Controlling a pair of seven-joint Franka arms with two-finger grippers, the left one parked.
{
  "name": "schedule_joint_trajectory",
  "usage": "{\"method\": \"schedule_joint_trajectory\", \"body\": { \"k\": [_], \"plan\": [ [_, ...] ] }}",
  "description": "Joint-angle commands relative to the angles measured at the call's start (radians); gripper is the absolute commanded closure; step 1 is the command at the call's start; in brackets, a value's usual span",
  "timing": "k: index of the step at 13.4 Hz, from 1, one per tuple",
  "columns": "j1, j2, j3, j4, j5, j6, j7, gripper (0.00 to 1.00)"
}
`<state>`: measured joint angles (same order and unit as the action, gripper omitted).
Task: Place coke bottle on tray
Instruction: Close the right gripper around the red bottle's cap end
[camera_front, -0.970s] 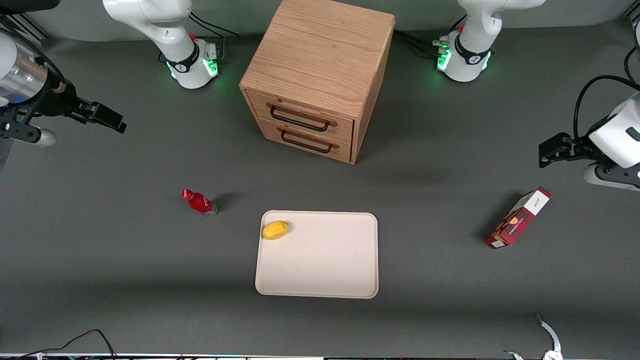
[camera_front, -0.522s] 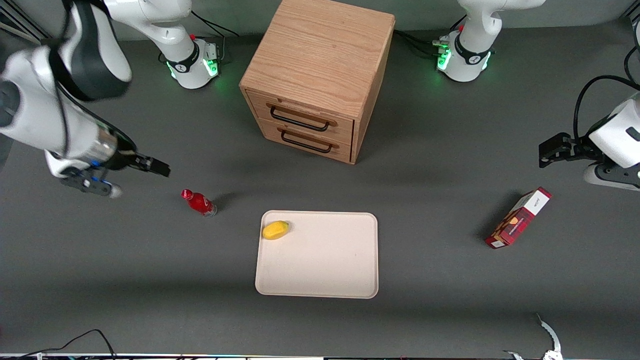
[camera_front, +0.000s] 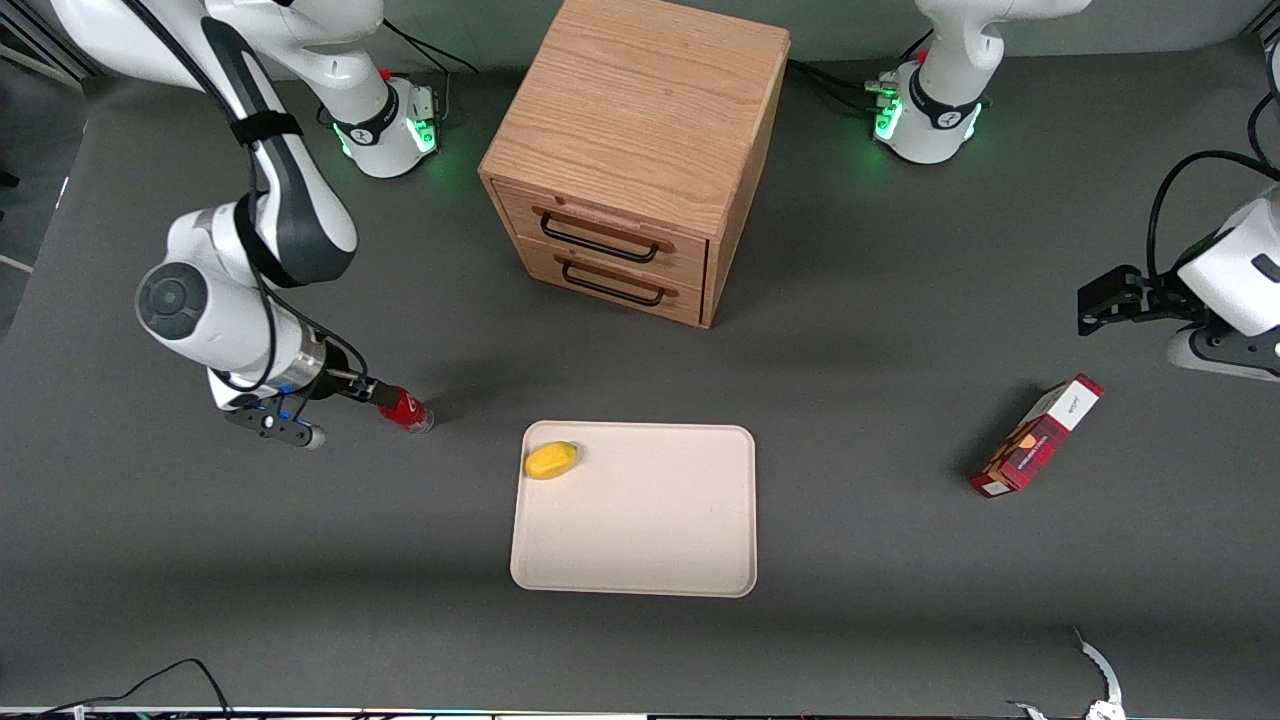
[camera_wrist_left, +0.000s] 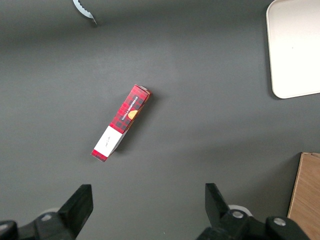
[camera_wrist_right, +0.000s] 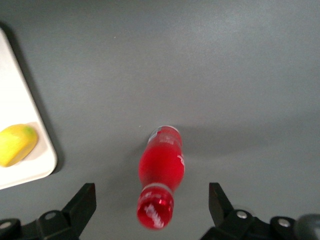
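Hand (camera_front: 362, 391) hangs low over the dark grey worktop (camera_front: 880, 560), fingers (camera_wrist_right: 82, 205) spread wide, gripping nothing. The small red coke bottle with red cap (camera_wrist_right: 161, 176) stands between the fingers, cap nearest the hand, untouched. The cream-beige rectangular tray (camera_front: 640, 520) sits near the hand, a yellow fruit (camera_front: 551, 460) in its corner.
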<state>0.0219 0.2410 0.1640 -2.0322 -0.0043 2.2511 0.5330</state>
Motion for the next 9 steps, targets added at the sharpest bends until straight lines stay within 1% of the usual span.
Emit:
{"method": "schedule_joint_trajectory", "body": {
  "k": [1,3,4,5,9],
  "plan": [
    [0.003,-0.006,0.003,-0.031,-0.034,0.041,0.038,0.12],
    [0.004,-0.008,0.005,-0.037,-0.054,0.041,0.038,0.71],
    [0.003,-0.009,0.017,-0.039,-0.056,0.041,0.038,0.91],
    [0.003,-0.012,0.025,-0.039,-0.056,0.041,0.039,1.00],
    [0.003,-0.031,0.035,-0.019,-0.059,0.012,0.019,1.00]
  ]
}}
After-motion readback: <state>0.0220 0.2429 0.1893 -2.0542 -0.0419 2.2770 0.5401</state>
